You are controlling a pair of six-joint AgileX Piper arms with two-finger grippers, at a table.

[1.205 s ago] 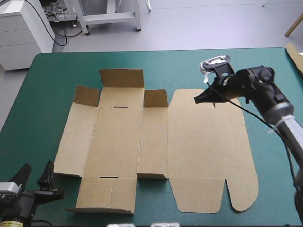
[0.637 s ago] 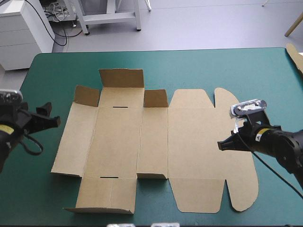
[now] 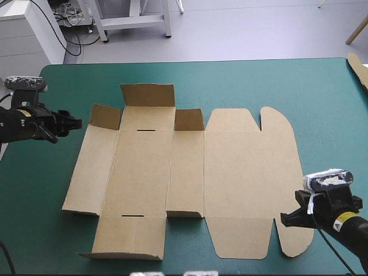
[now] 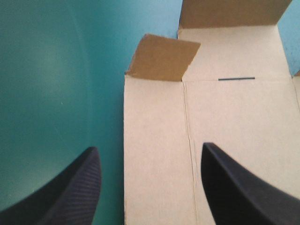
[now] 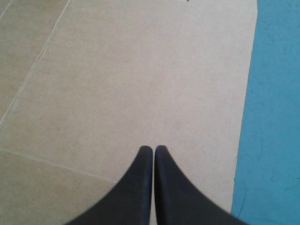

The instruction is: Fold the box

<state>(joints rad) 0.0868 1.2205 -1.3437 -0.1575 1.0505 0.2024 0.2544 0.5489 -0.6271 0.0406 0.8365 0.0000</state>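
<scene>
The brown box lies as a flat cut sheet on the teal-green cover. Three small flaps along its far edge stand up, the tallest at the back. My left gripper hovers just left of the raised far-left corner flap. It is open in the left wrist view, with the box's left panel ahead between its fingers. My right gripper is at the near right, over the rounded lid flap. It is shut above bare board, holding nothing.
A strip of more brown board shows at the table's far right edge. Bare teal-green cover lies left of the box, and a band of it runs beside the lid's edge near my right gripper.
My left arm has swung from the table's near left corner up to the box's far-left flap. My right arm has drawn back from the lid's far edge to its near right corner.
</scene>
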